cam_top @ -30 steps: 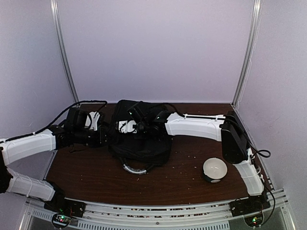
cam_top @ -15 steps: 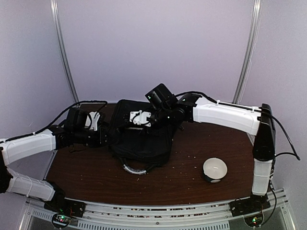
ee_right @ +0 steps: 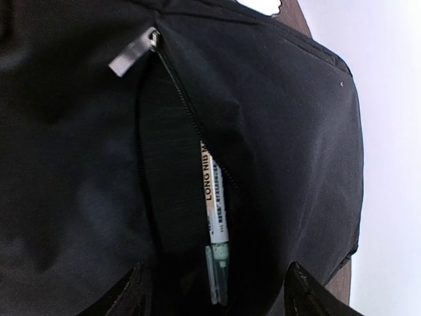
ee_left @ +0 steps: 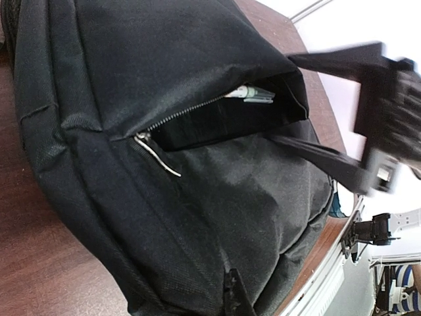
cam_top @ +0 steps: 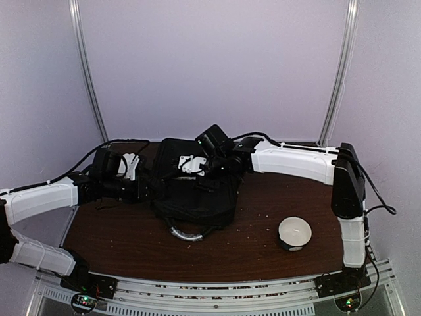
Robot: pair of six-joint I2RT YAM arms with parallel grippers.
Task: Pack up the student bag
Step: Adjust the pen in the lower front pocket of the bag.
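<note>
The student bag (cam_top: 195,192), a big black backpack, lies in the middle of the table. In the left wrist view its zip pocket (ee_left: 223,118) gapes open, and a white pen (ee_left: 250,93) lies inside at the far end. My left gripper (cam_top: 146,189) is shut on the bag's fabric at its left side; only one dark fingertip (ee_left: 234,295) shows against the cloth. My right gripper (cam_top: 197,164) hovers over the pocket mouth, open, with the pen (ee_right: 214,224) lying loose in the pocket between and below its fingertips (ee_right: 308,293).
A white round bowl-like thing (cam_top: 294,233) stands at the front right. The bag's grey-trimmed handle (cam_top: 186,233) curves toward the near edge. Metal zip pulls (ee_right: 134,52) hang at the pocket's end. Crumbs dot the brown table (cam_top: 250,243). Walls close in on three sides.
My right gripper has risen out of the pocket and its jaws have spread wider, leaving the pen inside. The left arm has stayed put.
</note>
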